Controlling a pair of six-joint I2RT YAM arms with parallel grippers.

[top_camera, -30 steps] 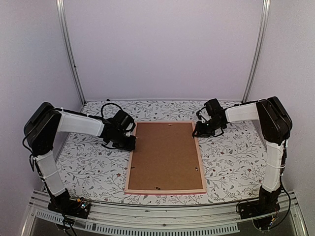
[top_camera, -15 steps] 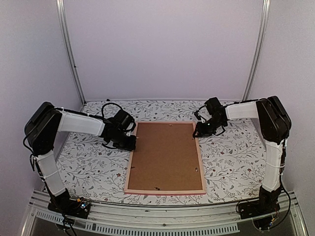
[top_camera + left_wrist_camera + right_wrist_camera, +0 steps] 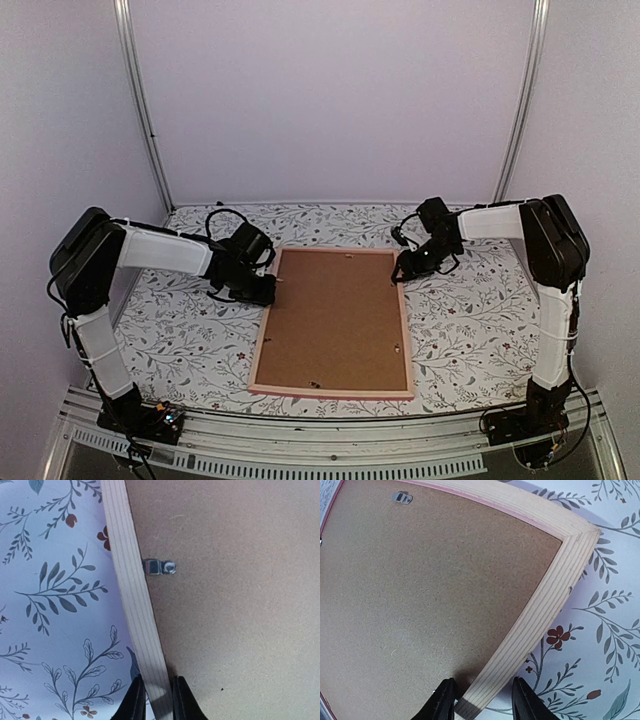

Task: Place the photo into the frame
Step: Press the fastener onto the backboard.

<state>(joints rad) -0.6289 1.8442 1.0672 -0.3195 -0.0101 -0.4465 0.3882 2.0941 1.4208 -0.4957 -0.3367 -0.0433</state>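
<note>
The pink frame (image 3: 330,392) lies face down, its brown backing board (image 3: 335,315) up. My left gripper (image 3: 268,290) is shut on the frame's left rail (image 3: 132,590); in the left wrist view the fingers (image 3: 156,700) pinch the pale wood from both sides. My right gripper (image 3: 402,270) straddles the right rail (image 3: 555,595) close to the far right corner, with the rail between its fingers (image 3: 482,700), and is opening. The photo is not in view.
The frame rests on a floral-patterned tablecloth (image 3: 470,320). Small metal retaining clips (image 3: 160,567) (image 3: 402,498) sit on the board's edges. Aluminium posts (image 3: 140,110) and pale walls close in the back and sides.
The right gripper has shifted slightly left along the far right corner. The frame has shifted a little and turned slightly. The left arm has barely moved.
</note>
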